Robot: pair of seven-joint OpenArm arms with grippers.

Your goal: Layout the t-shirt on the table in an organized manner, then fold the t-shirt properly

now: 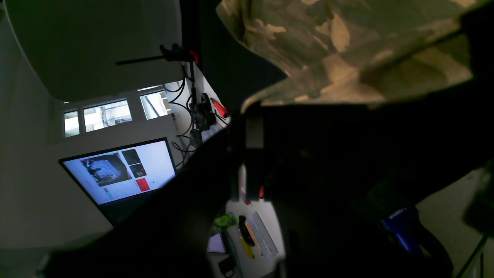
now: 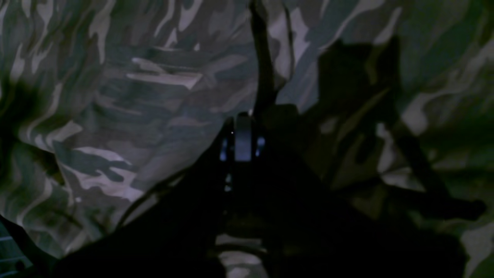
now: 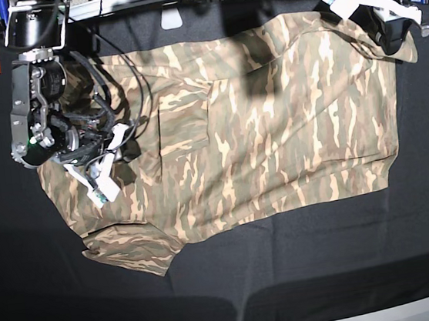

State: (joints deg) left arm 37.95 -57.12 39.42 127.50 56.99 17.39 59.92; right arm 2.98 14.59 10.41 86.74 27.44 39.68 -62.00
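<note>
Looking down from the base view, I am seeing the t-shirt (image 3: 273,130) lying spread across the black tabletop (image 3: 305,274), rumpled along its near-left edge where one sleeve is bunching up. My right hand (image 3: 103,169) is moving above the shirt's left part, its dark fingers (image 3: 100,190) pressed together; in the right wrist view the fabric (image 2: 135,96) is filling the whole frame and a dark ridge of cloth is rising straight from the fingertips, so I am reading it as pinching a fold of the t-shirt. My left hand (image 3: 389,28) is hanging at the far-right corner of the shirt, fingers pressed together, and the cloth there is lifting toward it in a peak. Its wrist view is showing camouflage fabric (image 1: 347,46) draped just above the dark fingers, so I am taking it as gripping that corner. A laptop (image 1: 119,172) is glowing in the background of that view.
</note>
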